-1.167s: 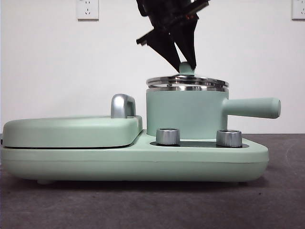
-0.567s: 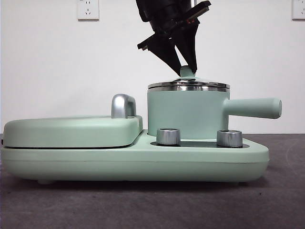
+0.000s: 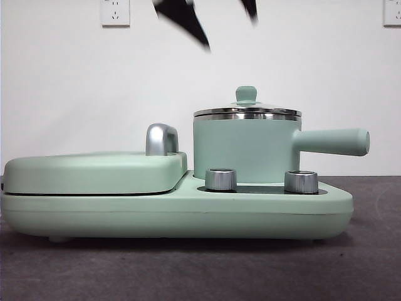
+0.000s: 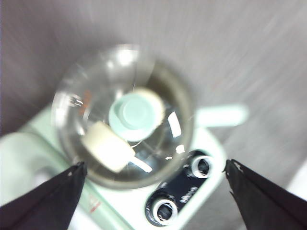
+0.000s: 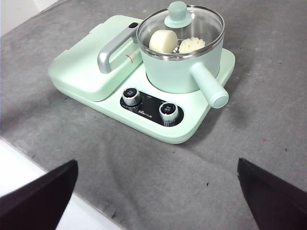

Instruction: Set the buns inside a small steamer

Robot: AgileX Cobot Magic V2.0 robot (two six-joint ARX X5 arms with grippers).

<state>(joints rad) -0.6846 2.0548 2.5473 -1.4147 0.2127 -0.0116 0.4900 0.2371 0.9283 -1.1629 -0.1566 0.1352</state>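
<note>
1. The grey felt-like tabletop (image 5: 268, 96) carried a flat mint-green cooking base with a black control strip (image 5: 148, 113), and nothing lay loose on it in the right wrist view.
2. The flat mint-green hinged griddle cover with a chrome handle (image 3: 94, 170) sat closed at the base's 9 o'clock side, untouched by either hand.
3. The small steamer, a mint-green cylindrical pot with a steel rim and long straight side handle (image 3: 244, 150), stood on the base behind two steel knobs (image 3: 220, 179), its handle pointing to 3 o'clock in the front view.
4. Its green-knobbed glass lid (image 5: 178, 19) sat flat and closed on the rim.
5. Through the glass both buns showed inside the pot: the smooth cream-white rounded-rectangular bun (image 5: 163, 41) and, just beside it at about 3 o'clock, the cream-white ridged dome-shaped bun (image 5: 192, 45).
6. The left hand (image 4: 153, 177) hung directly above the lid knob, well clear of it, jaws spread wide and empty; the front view caught only its black tips at the top edge.
7. The right hand (image 5: 158, 184) waited well apart from the cooker, jaws spread and empty.
8. Judged from this, the task looked complete: buns in, lid on, nothing left but for the arms to rest.
</note>
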